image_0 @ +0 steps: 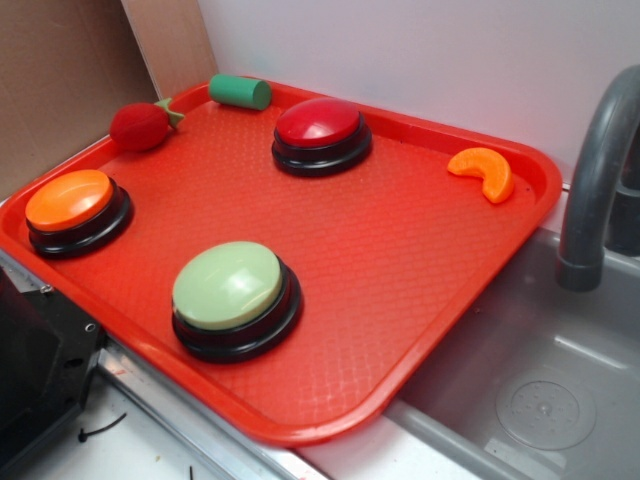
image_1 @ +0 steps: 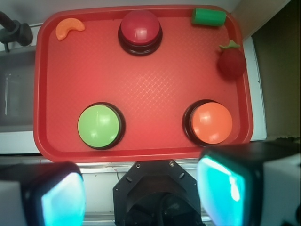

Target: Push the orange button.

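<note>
The orange button has a glossy orange dome on a black base and sits at the left edge of the red tray. In the wrist view the orange button is at the tray's near right corner. My gripper is open and empty, high above the robot base, short of the tray's near edge. Its two fingers with teal pads stand wide apart at the bottom of the wrist view. The gripper does not show in the exterior view.
On the tray are a green button, a red button, an orange fruit slice, a green cylinder and a red strawberry. A grey sink with a faucet lies to the right.
</note>
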You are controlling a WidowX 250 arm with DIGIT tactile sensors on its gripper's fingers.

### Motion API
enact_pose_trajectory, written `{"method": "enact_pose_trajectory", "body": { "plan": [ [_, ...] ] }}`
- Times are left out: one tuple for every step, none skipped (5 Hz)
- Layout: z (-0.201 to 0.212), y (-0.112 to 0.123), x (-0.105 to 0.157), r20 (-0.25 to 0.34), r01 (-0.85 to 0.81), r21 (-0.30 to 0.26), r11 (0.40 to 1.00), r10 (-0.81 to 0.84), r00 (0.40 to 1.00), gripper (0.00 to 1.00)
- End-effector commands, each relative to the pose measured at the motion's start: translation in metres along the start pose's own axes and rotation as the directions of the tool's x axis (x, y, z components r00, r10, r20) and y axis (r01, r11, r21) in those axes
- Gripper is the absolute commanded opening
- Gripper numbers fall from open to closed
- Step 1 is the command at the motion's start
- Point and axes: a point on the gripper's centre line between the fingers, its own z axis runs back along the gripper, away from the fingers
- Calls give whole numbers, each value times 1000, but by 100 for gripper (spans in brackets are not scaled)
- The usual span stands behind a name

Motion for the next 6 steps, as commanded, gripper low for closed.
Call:
{"method": "enact_pose_trajectory", "body": {
  "plan": [
    [0, 0, 0, 0, 0, 0, 1000, 0, 1000, 100],
    [-44, 52, -2, -51, -222, 38, 974, 224, 973, 100],
    [-61, 103, 2, -26, -304, 68, 950, 307, 951, 100],
    [-89, 122, 7, -11, -306, 61, 950, 308, 951, 100],
    [-119, 129, 15, -21, -247, 49, 968, 248, 969, 100],
    [-154, 122, 19, -59, -163, 56, 985, 167, 984, 100]
  ]
}}
